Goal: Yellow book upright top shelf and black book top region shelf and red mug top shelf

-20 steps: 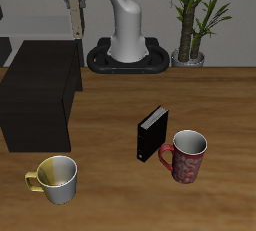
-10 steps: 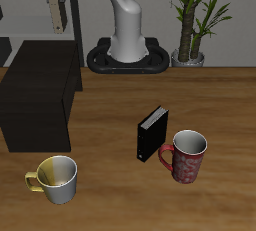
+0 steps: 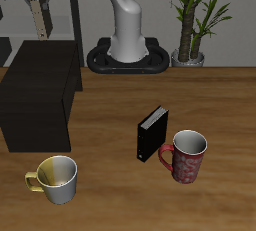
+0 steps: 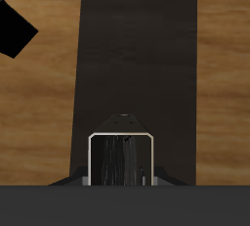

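Observation:
The yellow book [image 3: 40, 20] hangs upright as a thin tan strip, high above the back of the shelf [image 3: 40, 90], with my gripper [image 3: 39, 2] shut on its upper end. From the wrist view the book [image 4: 137, 64] is only a small dark end between the fingers, and the long dark band below is the shelf's top. The black book [image 3: 152, 133] stands upright on the table, and the red mug [image 3: 185, 156] is close beside it, nearer the front edge. The shelf's flat top is bare.
A yellow mug [image 3: 55, 178] stands near the table's front edge, in front of the shelf. The robot's base [image 3: 128, 50] and a potted plant [image 3: 192, 20] are at the back.
My gripper has carried the yellow book sideways along the back, from beside the robot's base to above the shelf. The other things have not moved.

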